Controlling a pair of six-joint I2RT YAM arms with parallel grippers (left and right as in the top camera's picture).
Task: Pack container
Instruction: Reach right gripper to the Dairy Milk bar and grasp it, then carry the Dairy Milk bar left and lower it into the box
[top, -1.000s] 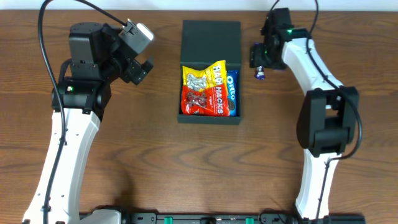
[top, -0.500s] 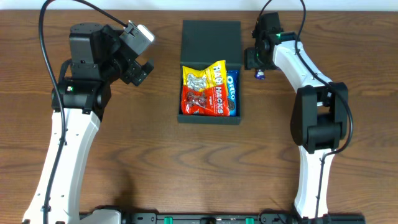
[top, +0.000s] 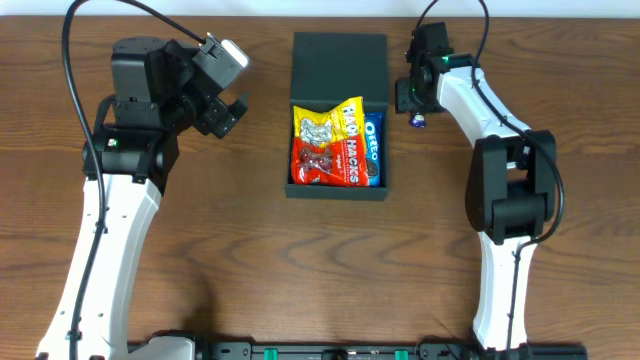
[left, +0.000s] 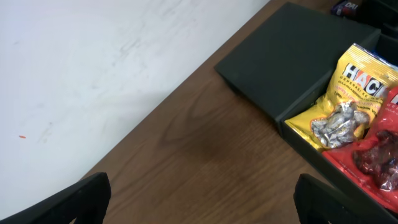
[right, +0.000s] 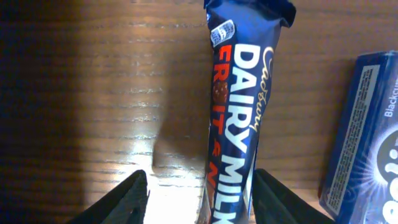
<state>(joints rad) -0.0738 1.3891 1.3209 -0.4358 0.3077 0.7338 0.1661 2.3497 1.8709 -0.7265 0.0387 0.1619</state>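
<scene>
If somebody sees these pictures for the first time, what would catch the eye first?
The bright yellow and red Hacks packets stand out beside a blue Oreo packet, all lying in the open dark container at the top centre of the overhead view. In the right wrist view, a blue Dairy Milk bar lies on the table between the fingers of the open right gripper.

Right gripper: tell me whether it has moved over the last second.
Yes. The right gripper has shifted left in the overhead view, narrowing its gap to the container, which stays put.

We see dark brown wood-grain counter (top: 250, 260) filling scene. White wall (left: 74, 62), faintly scuffed, along far edge. We note bright glare (right: 140, 134) on wood.
</scene>
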